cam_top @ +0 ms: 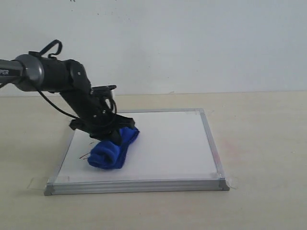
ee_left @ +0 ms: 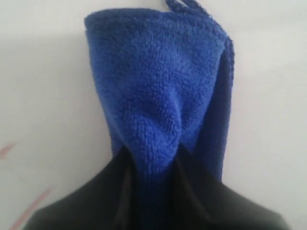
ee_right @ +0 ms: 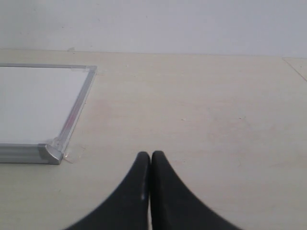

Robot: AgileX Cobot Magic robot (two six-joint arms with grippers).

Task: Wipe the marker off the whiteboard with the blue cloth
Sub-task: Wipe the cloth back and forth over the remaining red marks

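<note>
Gripping the blue cloth (cam_top: 111, 152) in the left gripper (cam_top: 115, 136): closed most of the way, both black fingers (ee_left: 86, 206) biting into a bunched fold at one end of the roll. Pressed the roll down on the whiteboard (cam_top: 168, 139), on its left half in the exterior view, slanting from near the middle toward the front-left corner. Saw a few thin red strokes of the marker (cam_top: 83, 156) just beside the cloth's front end, and two more faint red streaks in the left wrist view, off to one side of the fingers. Reached in with the left arm (cam_top: 57, 76) from the left edge of the exterior view, upper link near level, then bent steeply down at the wrist to the board, a black cable (cam_top: 53, 45) looped above it. Noted white lettering (cam_top: 4, 72) on the arm's grey link at the picture's edge, cut off and unreadable. Held the right gripper (ee_right: 151, 160) fully closed on nothing, tips touching, over the pale counter (ee_right: 201, 110), apart from the board. Found the board lying flat on that counter, clear tape tabs (cam_top: 232, 182) at its corners, plain wall (cam_top: 192, 43) behind.
</note>
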